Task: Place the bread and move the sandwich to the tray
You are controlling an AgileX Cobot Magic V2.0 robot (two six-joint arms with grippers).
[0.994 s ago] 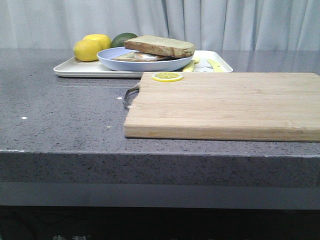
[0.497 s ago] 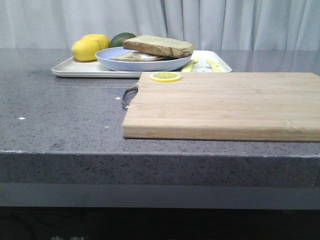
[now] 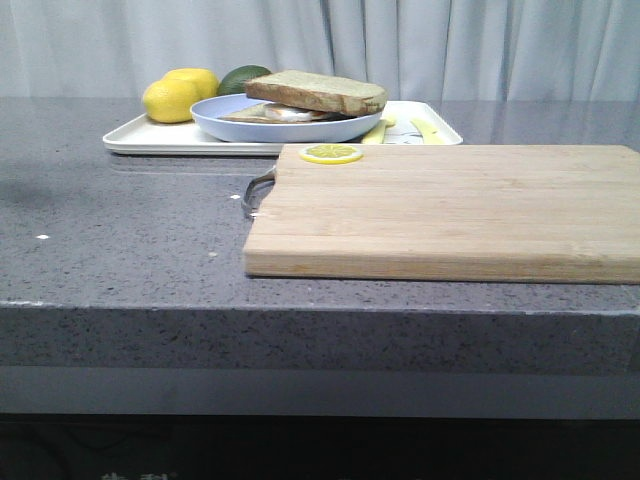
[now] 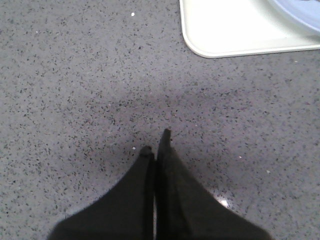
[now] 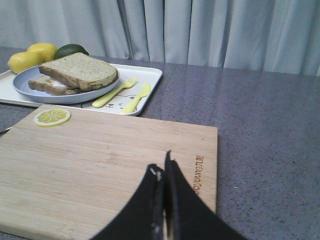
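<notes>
The thick bread point(image 3: 318, 91) lies on top of the sandwich slice with the egg point(image 3: 285, 113) on the pale blue plate point(image 3: 240, 125), which stands on the white tray point(image 3: 160, 139) at the back left. The bread point(image 5: 80, 70), sandwich point(image 5: 46, 85), plate point(image 5: 30, 76) and tray point(image 5: 150, 75) also show in the right wrist view. My left gripper point(image 4: 156, 142) is shut and empty over bare counter, near a tray corner point(image 4: 220, 30). My right gripper point(image 5: 161, 167) is shut and empty over the wooden board. Neither gripper shows in the front view.
A wooden cutting board point(image 3: 450, 205) with a lemon slice point(image 3: 332, 153) lies in front of the tray. Two lemons point(image 3: 172, 98) and an avocado point(image 3: 243, 76) sit on the tray's left. A yellow fork point(image 5: 114, 92) and knife point(image 5: 137, 96) lie on its right.
The tray with the plate and sandwich stayed still. A faint shadow now lies on the counter at far left.
</notes>
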